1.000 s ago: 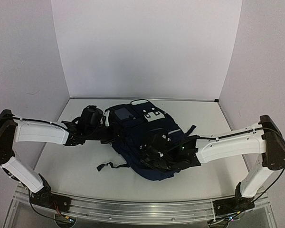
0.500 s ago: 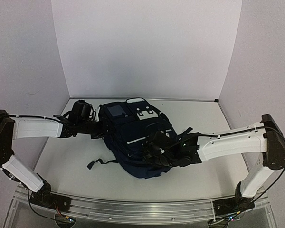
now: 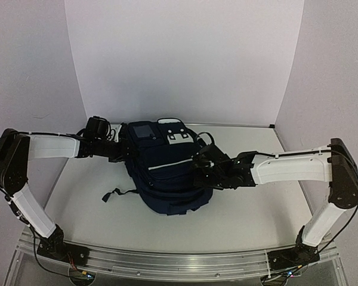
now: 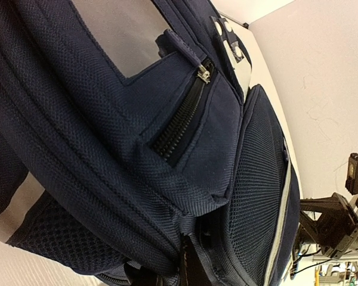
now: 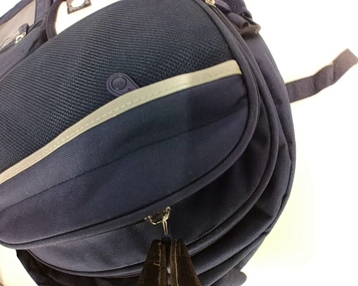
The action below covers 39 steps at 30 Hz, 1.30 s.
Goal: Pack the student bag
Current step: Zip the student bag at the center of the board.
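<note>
1. On the right gripper [image 5: 167, 263]: closed fully, tips pinching the metal zipper pull [image 5: 162, 221] at the lower centre of the right wrist view, just under the front pocket's grey stripe.
2. On the left gripper [image 3: 124, 156]: almost fully closed, apparently clamped on a fabric seam at the left edge of the student bag [image 3: 167, 182]. Hard to see more, with little of the fingers in the left wrist view.
3. For the student bag: at the centre of the top view, on the white table [image 3: 250, 208], between both arms, white patches toward the back wall.
4. Over the last second: dragged up and left in the frame, tipped more upright and bunched narrower, with the right gripper up from lower centre to the right flank and the loose strap [image 3: 116, 193] trailing at lower left.
5. Probably means repositioning while working the zip, with the left side bracing. Looks late in the packing, since the zip tracks in view appear closed.
</note>
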### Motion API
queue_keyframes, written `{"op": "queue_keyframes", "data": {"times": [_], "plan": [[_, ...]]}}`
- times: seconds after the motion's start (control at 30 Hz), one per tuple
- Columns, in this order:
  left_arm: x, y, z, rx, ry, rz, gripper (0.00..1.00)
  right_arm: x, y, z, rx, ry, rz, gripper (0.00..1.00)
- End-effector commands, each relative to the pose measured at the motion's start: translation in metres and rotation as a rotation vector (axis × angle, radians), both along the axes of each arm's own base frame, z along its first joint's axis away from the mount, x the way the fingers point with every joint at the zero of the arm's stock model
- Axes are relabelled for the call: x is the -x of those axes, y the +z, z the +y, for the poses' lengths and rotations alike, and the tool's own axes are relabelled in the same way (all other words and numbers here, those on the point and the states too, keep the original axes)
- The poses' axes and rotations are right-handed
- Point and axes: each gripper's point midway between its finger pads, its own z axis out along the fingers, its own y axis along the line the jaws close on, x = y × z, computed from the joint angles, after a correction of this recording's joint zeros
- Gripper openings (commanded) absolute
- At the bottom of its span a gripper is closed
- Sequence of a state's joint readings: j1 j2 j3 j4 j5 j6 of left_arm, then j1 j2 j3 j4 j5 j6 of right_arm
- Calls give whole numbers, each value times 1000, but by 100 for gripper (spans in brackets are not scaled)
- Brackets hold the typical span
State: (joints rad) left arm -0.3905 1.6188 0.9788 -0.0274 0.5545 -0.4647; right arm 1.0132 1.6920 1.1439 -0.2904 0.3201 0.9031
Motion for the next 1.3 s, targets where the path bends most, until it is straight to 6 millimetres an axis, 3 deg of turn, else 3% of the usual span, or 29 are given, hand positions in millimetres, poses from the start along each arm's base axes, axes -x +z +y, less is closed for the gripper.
{"op": "queue_keyframes", "data": {"times": [0.0, 0.07, 0.13, 0.17, 0.3, 0.4, 0.57, 0.8, 0.87, 0.97, 1.27], "plan": [[-45, 84, 20, -65, 73, -344, 17, -14, -1, -17, 74, 86, -52, 0], [-39, 93, 27, -122, 89, -373, 46, -10, 9, -5, 13, 168, -77, 0], [-31, 107, 28, -176, 107, -435, 62, -6, 23, 6, -54, 234, -110, 0], [-26, 117, 27, -199, 118, -483, 66, -4, 27, 9, -77, 262, -120, 0], [16, 145, -19, -208, -3, -649, 72, -1, 29, 9, -106, 301, -146, 0], [43, 147, -56, -179, -123, -713, 74, -7, 30, 3, -97, 269, -166, 0], [70, 112, -123, -237, -313, -770, 73, -16, 33, -12, -64, 181, -205, 0], [76, 70, -173, -270, -453, -772, 71, -15, 35, -14, -66, 181, -210, 0], [76, 61, -181, -277, -487, -758, 70, -13, 29, -9, -66, 210, -191, 0], [79, 51, -191, -275, -533, -743, 72, -11, 18, -7, -71, 215, -158, 9], [83, 17, -199, -349, -610, -685, 75, -12, 6, -8, -107, 235, -114, 28]]}}
